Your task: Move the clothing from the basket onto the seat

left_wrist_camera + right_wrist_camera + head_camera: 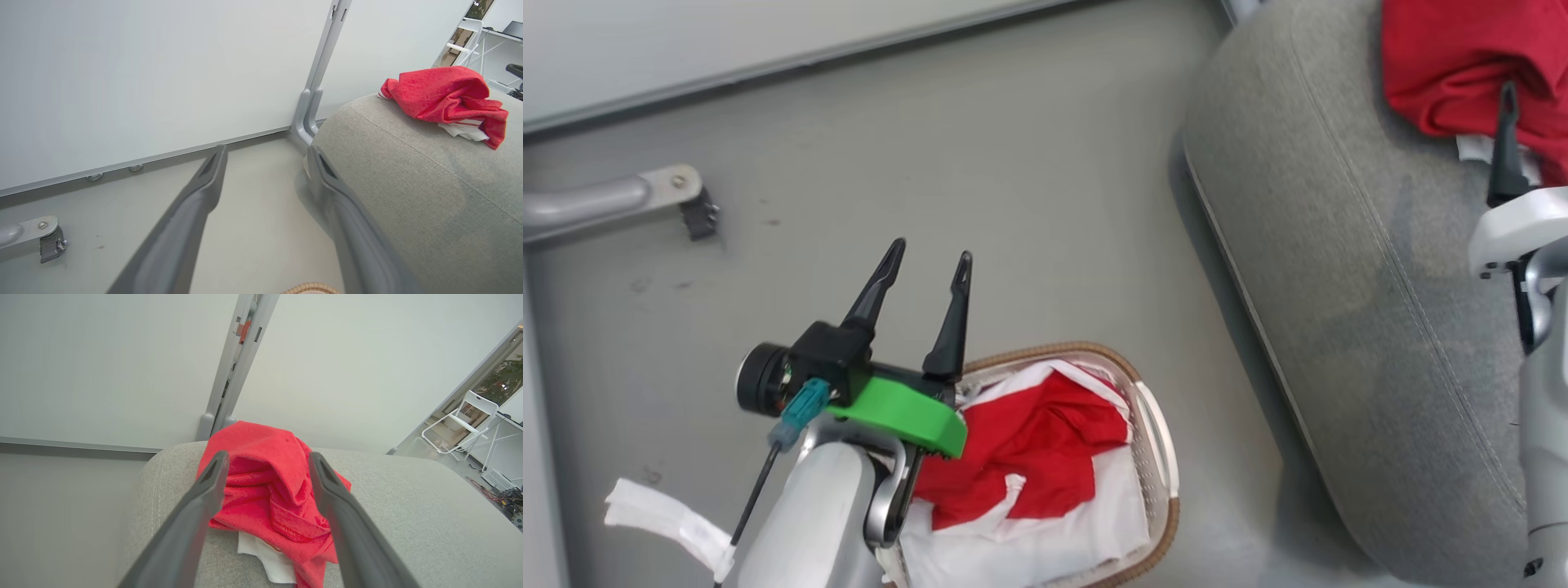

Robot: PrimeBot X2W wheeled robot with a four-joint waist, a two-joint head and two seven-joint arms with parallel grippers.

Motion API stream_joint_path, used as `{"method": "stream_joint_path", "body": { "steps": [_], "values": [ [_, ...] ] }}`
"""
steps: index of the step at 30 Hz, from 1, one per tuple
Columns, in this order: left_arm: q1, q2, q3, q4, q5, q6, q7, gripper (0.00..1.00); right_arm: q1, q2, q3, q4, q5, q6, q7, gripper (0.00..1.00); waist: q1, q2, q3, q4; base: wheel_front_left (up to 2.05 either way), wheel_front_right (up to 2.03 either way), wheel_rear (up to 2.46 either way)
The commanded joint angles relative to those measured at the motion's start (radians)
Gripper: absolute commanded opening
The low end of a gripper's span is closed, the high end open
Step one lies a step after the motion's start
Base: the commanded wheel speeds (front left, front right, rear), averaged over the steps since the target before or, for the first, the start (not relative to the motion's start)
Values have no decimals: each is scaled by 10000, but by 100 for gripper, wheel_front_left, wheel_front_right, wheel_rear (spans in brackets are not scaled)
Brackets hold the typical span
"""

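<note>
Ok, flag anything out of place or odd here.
A white strip lies on the floor left of the basket, outside it; what it is I cannot tell. Nothing else stands out.

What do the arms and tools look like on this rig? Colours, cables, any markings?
Left tool: two long dark tapering fingers on a black base, with a bright green bracket, a round black camera housing and a teal connector feeding a thin black cable. Its forearm is pale silver-grey. Right tool: same dark fingers, on a white housing above a pale grey forearm. No markings legible.
</note>
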Motion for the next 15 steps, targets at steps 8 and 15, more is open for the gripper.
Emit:
{"method": "stream_joint_path", "body": {
  "steps": [8,15],
  "values": [
    [1093,-227,1150,12,174,63,-3,100,459,548,1269,108,655,-12,-24,100,0,0,-1827,1424,0,0,0],
    [2008,-312,2025,-204,262,225,-4,100,1461,1098,2388,-123,1488,-14,-24,100,0,0,-2433,1576,0,0,0]
  ]
}}
